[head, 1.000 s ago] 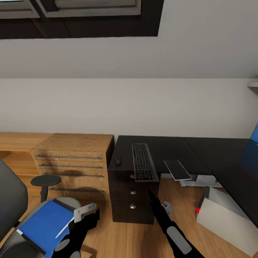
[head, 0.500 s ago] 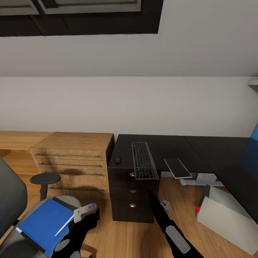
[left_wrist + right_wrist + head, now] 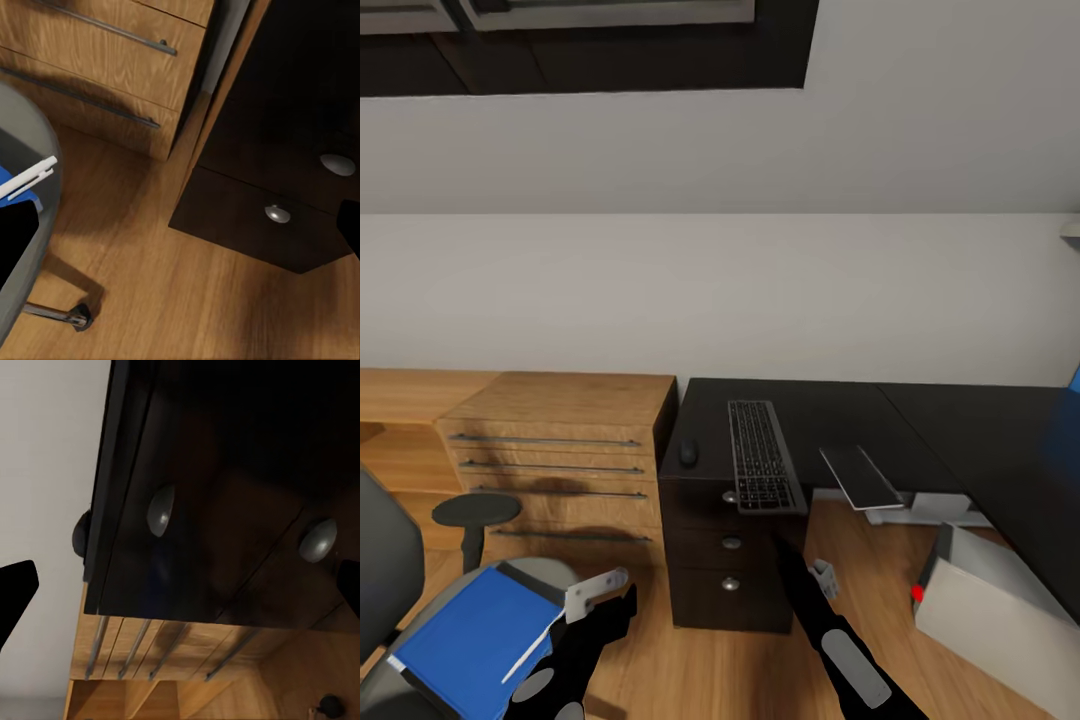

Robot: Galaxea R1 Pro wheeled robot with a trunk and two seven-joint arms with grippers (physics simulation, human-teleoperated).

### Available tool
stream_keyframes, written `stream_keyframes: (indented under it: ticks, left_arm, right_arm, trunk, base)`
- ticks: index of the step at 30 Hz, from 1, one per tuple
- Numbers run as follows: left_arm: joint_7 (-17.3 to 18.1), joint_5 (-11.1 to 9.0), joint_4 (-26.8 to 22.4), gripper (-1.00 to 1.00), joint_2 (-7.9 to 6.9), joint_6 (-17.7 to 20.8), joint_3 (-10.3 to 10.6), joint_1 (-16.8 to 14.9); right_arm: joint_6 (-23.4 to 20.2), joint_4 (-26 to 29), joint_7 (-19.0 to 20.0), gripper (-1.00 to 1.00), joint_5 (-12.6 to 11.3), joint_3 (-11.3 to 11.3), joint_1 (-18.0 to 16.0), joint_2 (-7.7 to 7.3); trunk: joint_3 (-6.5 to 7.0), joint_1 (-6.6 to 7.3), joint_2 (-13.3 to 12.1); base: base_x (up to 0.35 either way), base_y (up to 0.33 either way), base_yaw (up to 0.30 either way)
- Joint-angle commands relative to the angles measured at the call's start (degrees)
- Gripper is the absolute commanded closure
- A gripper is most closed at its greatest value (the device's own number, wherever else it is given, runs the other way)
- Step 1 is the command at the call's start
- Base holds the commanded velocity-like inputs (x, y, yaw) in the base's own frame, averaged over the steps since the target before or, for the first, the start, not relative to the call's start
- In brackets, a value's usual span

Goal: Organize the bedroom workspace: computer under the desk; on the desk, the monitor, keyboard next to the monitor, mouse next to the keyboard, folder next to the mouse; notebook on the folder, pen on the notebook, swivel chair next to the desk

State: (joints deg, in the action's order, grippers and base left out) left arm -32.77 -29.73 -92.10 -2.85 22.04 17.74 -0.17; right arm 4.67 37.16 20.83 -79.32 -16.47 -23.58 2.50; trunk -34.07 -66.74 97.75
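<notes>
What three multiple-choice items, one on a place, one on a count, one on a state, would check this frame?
1. Where does the folder lie?
A. on the swivel chair seat
B. on the desk
C. on the floor

2. How many round knobs show on the front of the black drawer unit in the head view?
A. one
B. three
C. five

3. How does the keyboard sit on the desk?
A. wholly on the top
B. near end past the front edge
C. leaning on the wall

Answers:
1 A: the blue folder rests on the grey seat with the pen on it.
2 B: three knobs stand one below another.
3 B: its near end overhangs the drawers.
</notes>
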Motion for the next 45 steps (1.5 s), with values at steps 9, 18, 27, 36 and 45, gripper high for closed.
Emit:
stream_keyframes:
  ticks: [9,18,27,36,45]
  left_arm:
    - [-0.45,-0.42,0.08,-1.0,-0.06,0.09,0.1,-0.01]
    - [-0.45,-0.42,0.52,-1.0,-0.05,0.1,0.1,-0.01]
    - [-0.45,-0.42,0.65,-1.0,-0.05,0.1,0.1,0.0]
    - [-0.45,-0.42,0.69,-1.0,-0.05,0.1,0.1,-0.04]
    - [-0.45,-0.42,0.69,-1.0,-0.05,0.1,0.1,-0.01]
  right_arm:
    - [0.27,-0.15,0.18,-1.0,-0.83,-0.32,-0.06,-0.02]
    - [0.26,-0.32,0.18,-1.0,-0.76,-0.07,-0.06,-0.04]
    - [0.25,-0.33,0.17,-1.0,-0.83,-0.05,-0.06,-0.04]
    - [0.25,-0.33,0.09,-1.0,-0.84,-0.05,-0.06,-0.04]
    - [0.25,-0.33,0.09,-1.0,-0.78,-0.05,-0.06,-0.04]
  trunk:
    - [-0.05,-0.03,0.02]
    - [-0.05,-0.03,0.02]
    - [-0.05,-0.03,0.02]
    - [1.57,1.95,-3.59]
    - [1.93,2.39,-4.39]
  base:
    - [0.116,0.0,0.0]
    - [0.169,0.0,0.0]
    - [0.008,0.0,0.0]
    - [0.0,0.0,0.0]
    - [0.0,0.0,0.0]
